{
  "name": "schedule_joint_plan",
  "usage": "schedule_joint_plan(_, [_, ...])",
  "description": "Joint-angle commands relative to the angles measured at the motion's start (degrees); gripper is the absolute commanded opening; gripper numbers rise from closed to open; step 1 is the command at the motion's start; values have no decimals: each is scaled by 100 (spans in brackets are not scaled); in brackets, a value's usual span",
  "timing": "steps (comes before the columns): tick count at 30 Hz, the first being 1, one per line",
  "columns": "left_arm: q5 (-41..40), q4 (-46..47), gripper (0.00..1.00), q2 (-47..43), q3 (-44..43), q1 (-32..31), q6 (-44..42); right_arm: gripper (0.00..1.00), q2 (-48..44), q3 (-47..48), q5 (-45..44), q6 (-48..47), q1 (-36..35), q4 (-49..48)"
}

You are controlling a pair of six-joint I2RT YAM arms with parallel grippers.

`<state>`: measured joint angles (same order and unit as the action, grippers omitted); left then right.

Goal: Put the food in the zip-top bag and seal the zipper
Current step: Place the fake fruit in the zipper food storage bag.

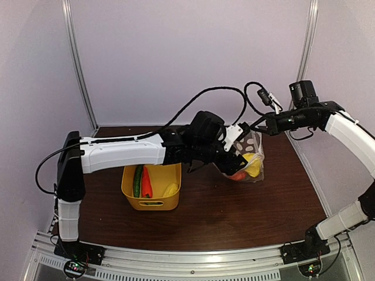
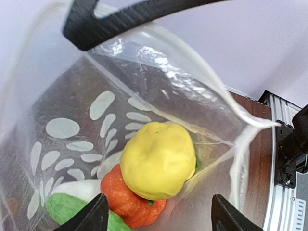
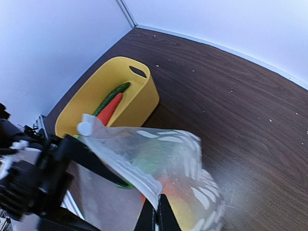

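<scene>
Nearly upright zip-top bag [image 1: 253, 146], mouth open around left pincer [image 2: 163, 216]

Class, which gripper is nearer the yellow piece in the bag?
Left. The left gripper hangs open right above the yellow piece; the right gripper pinches the top edge of the zip-top bag, farther up.

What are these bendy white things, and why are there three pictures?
They are two robot arms with pincer grippers. One camera looks down from above; one sits on each wrist. The right gripper pinches the clear polka-dot plastic bag, holding it up. The left gripper is open at its mouth. Inside lie a round yellow toy and an orange toy pumpkin. On the brown table, a yellow plastic tub holds a long green toy cucumber and a red-orange toy carrot.
</scene>
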<state>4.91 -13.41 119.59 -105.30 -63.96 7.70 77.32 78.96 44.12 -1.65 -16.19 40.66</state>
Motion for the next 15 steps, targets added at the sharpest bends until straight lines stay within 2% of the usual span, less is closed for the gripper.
schedule_joint_plan(1, [-224,317,75,-1163,698,-25,-94,0,1,-89,-1560,-290,85,-2])
schedule_joint_plan(3, [-190,572,76,-1540,1009,-28,-164,0,91,-87,-1924,-421,80,69])
schedule_joint_plan(9, [163,833,77,-2017,1185,-28,-362,0,120,119,-2011,-473,87,44])
schedule_joint_plan(11, [244,922,77,-2065,1237,-28,-357,0,158,112,-1884,-485,81,99])
schedule_joint_plan(15, [334,1061,78,-1855,1192,-26,-149,0,127,-40,-1022,-447,76,68])
